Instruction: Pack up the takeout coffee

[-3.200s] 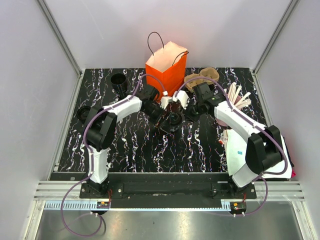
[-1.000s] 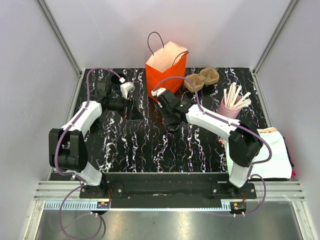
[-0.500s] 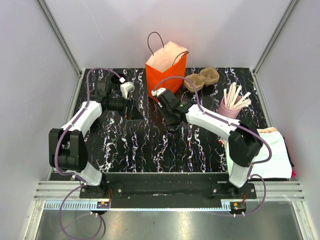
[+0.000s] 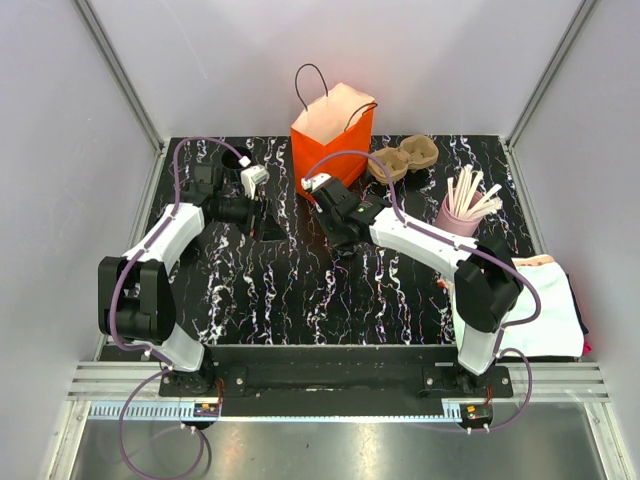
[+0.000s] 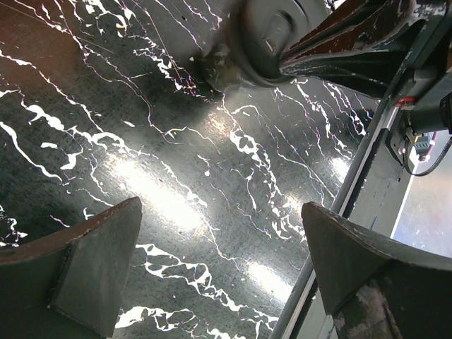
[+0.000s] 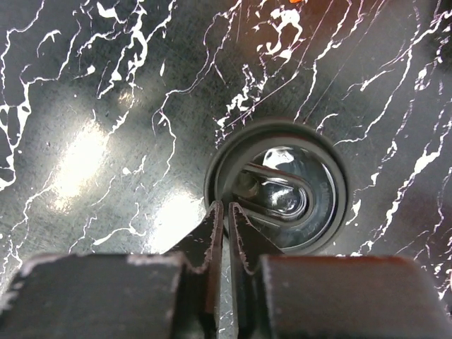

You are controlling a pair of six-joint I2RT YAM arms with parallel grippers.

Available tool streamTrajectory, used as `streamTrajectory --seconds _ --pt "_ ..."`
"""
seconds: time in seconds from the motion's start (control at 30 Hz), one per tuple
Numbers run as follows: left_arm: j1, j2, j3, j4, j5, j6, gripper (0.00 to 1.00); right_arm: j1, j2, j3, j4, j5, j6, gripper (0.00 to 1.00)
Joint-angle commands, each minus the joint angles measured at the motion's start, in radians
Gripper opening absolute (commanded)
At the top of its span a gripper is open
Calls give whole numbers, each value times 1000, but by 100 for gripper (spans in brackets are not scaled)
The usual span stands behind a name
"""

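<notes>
A black tabletop (image 4: 270,290) veined with white is filling the floor of the cell, and lamp glare is pooling on it in soft bright patches in both wrist views. Pale grey walls (image 4: 200,60) are closing it in on three sides, with aluminium posts running up the back corners and a metal rail (image 4: 330,385) lying along the near edge.

The takeout coffee (image 6: 289,187) is sitting on the middle of the table, in front of the orange paper bag (image 4: 335,145), and is seen from above as a round black lid. The right gripper (image 6: 224,212) is hovering just above the near rim of that lid, its fingers drawn almost together with only a thin slit between them.

The left gripper (image 5: 220,212) is hovering low over bare tabletop at the back left, its fingers spread wide with nothing between them.

A brown pulp tray (image 4: 403,157) and a pink cup (image 4: 455,218) of white sticks are standing at the back right, and a white cloth (image 4: 545,300) is lying at the right edge.
</notes>
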Motion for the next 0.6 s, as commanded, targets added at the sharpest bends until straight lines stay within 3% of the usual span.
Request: streamTrajectory --seconds 0.0,0.1,0.57 --pt "3 -45 -4 42 19 1 99 9 11 21 -17 -27 4 4" --pt "3 -43 -5 42 21 2 99 9 2 20 -23 -29 -6 0" --pt "3 -45 -4 44 24 -2 99 8 -93 -5 -7 30 -127 0"
